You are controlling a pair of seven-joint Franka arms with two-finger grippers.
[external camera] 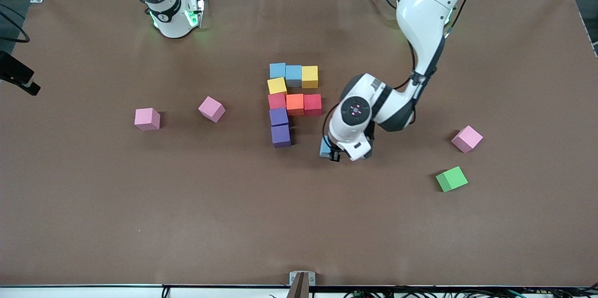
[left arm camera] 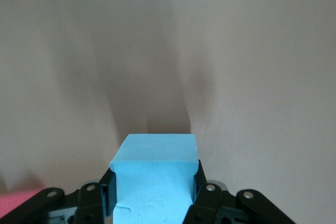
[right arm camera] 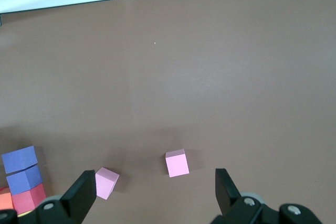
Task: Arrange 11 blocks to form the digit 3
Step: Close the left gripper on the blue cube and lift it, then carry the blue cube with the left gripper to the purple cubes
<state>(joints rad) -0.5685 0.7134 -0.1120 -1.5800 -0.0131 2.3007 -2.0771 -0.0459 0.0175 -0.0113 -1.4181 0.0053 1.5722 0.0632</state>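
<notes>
Brown worktop (external camera: 140,223) carried nine joined cubes, the unfinished digit 3 (external camera: 293,102), near its middle. At about four o'clock from this group, the left gripper (left arm camera: 153,192) had its fingers clamped on a light blue cube (left arm camera: 155,174). The green cube (external camera: 451,179) lay loose toward the left arm's end. The right gripper (right arm camera: 155,192) waited with fingers apart above two pink cubes (right arm camera: 177,162).

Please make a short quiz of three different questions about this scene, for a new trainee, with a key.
1. True or false: the left gripper is shut on a light blue cube.
2. Which cube lies nearest the front camera? A green cube B orange cube C purple cubes
3. Fill in: the right gripper has its fingers ____.

Key: 1 true; 2 A; 3 open
</notes>
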